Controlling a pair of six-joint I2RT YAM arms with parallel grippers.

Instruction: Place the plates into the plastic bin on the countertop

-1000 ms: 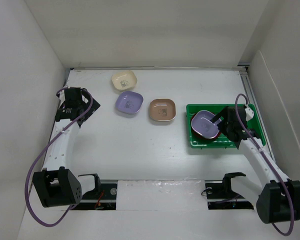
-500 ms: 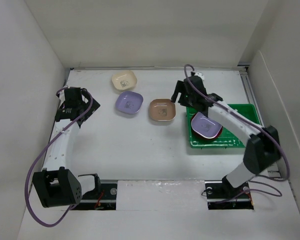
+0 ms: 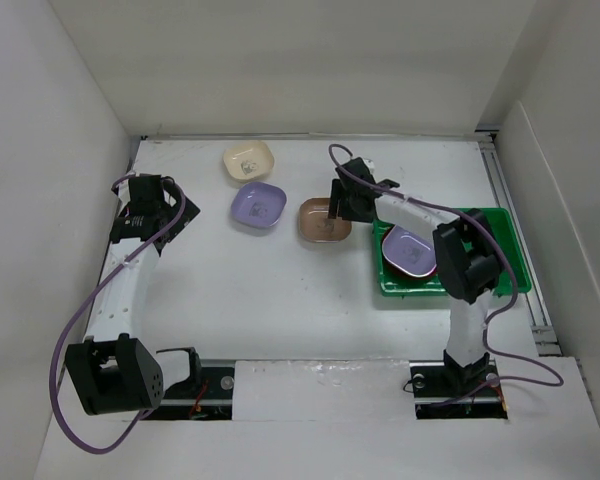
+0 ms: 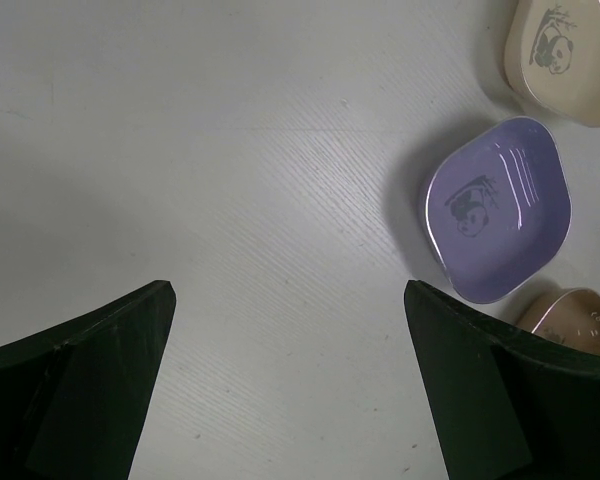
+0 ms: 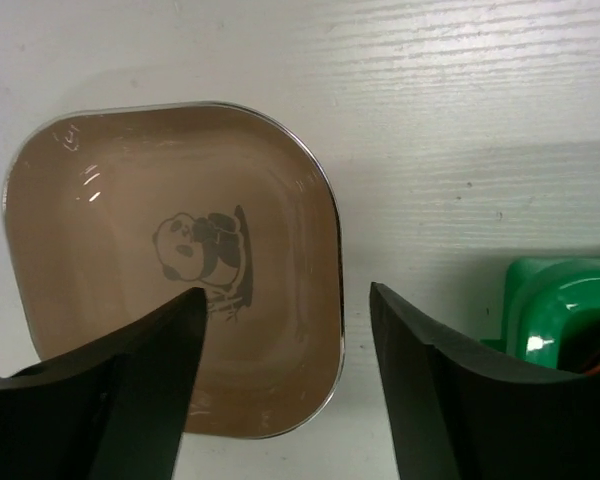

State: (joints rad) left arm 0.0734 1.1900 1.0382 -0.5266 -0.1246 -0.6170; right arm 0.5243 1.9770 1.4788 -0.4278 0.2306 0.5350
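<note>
A tan-pink plate (image 3: 322,222) (image 5: 170,270) with a panda print lies on the white countertop (image 3: 270,290), just left of the green plastic bin (image 3: 503,222) (image 5: 560,310). My right gripper (image 3: 335,211) (image 5: 285,295) hangs open above the plate's right rim, one finger over the dish and the other over the bare countertop. A lavender plate (image 3: 412,246) sits in the bin on top of a red one. A second lavender plate (image 3: 257,206) (image 4: 497,210) and a cream plate (image 3: 249,160) (image 4: 565,50) lie further left. My left gripper (image 3: 165,215) (image 4: 290,390) is open over bare countertop.
White walls close in the countertop on the left, back and right. The right arm stretches from its base (image 3: 460,375) across the bin's left half. A metal rail (image 3: 510,220) runs along the right edge.
The right arm has swung out of the bin, leftward to the tan-pink plate, and its jaws have narrowed somewhat. The left arm has not moved.
</note>
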